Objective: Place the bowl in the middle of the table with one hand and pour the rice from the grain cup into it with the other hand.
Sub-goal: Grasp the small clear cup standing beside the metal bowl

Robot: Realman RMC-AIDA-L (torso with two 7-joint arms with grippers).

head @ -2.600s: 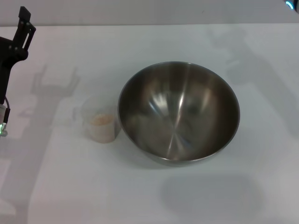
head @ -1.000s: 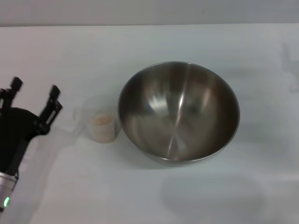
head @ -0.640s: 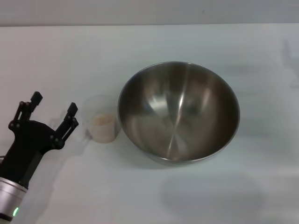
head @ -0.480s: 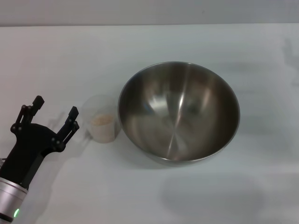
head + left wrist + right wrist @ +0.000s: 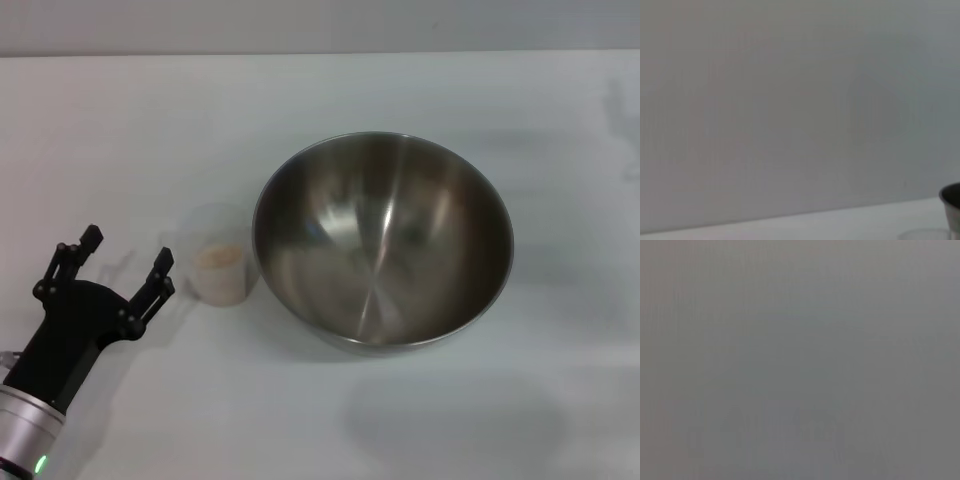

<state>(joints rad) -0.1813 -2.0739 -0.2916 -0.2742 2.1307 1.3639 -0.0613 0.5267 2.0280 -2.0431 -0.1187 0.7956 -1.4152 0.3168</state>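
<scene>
The bowl is a wide round basin of brushed steel, its inside shiny with soft streaks of reflected light, and it sits near the middle of the desk. Touching or nearly touching its left side stands the grain cup, small, translucent plastic, upright, with a low layer of pale rice in its bottom. The desk is plain, flat and white, ending at a grey wall behind. The left gripper, black, hovers just left of the cup, its fingers spread apart and holding nothing. Bare desk lies open in front and to the right. The right gripper is out of view.
</scene>
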